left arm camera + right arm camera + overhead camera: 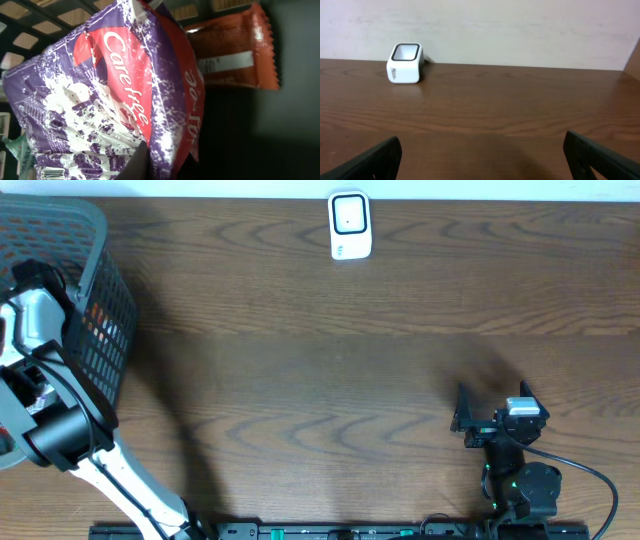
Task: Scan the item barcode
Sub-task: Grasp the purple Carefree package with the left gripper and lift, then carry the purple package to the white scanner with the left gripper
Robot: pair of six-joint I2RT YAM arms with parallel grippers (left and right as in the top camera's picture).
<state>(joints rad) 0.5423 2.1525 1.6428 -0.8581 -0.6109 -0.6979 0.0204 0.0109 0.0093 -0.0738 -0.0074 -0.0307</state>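
- My L end effector [142, 160] is down inside a dark mesh basket [95, 240], at the far L corner of the bench [300, 360].
- It is closed nearly all the way. Only one dark fingertip shows in the L wrist view, and it pinches the thin film of a purple packet [100, 100].
- This packet is the item to scan. It sits right up against the end effector and fills most of the wrist view. It is purple and white with a red band, and white lettering reads "Carefree".
- The film is creased, and the folds run toward the fingertip.
- A small barcode [52, 173] is printed on the packet, just to one side of the fingertip at the low edge of the view. It is partly cut off.
- Beyond the purple packet, further from the end effector, lies an orange packet [235, 55] with a white label strip. The text is too blurred to read.
- My R end effector [482, 160] is held well above the bench near its front edge, well apart from the basket. Its two fingers are spread wide w/ nothing between them.
- Well ahead of the R end effector and off to its L stands a white scanner [405, 63], a small box w/ a dark window on top. It is at the back edge of the bench, by the wall.
- The scanner is well apart from both end effectors.
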